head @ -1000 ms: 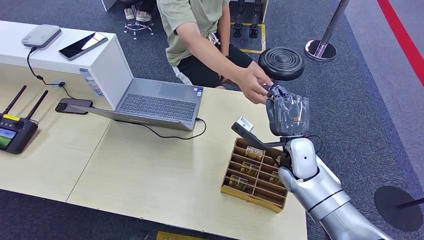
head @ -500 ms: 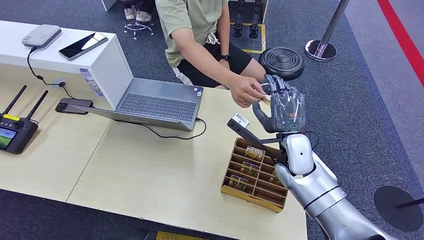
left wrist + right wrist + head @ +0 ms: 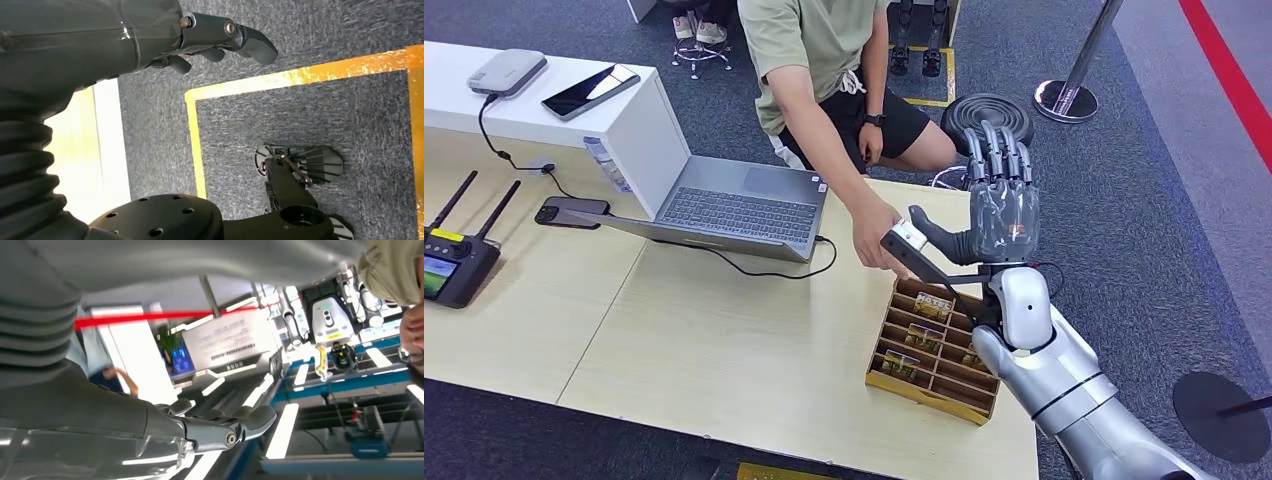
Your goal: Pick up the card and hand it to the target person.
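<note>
Right hand is raised at centre-right of the head view, fingers straight and spread, thumb out to the side, holding nothing. Person's hand sits just to its left, low over the tabletop beside the wooden card box; can't tell whether the card is in it. Cards remain slotted in the box compartments, lower right of frame. Left hand hangs over the carpet, fingers loosely curled, nothing in them. Open laptop sits upper centre, phone and controller far left.
</note>
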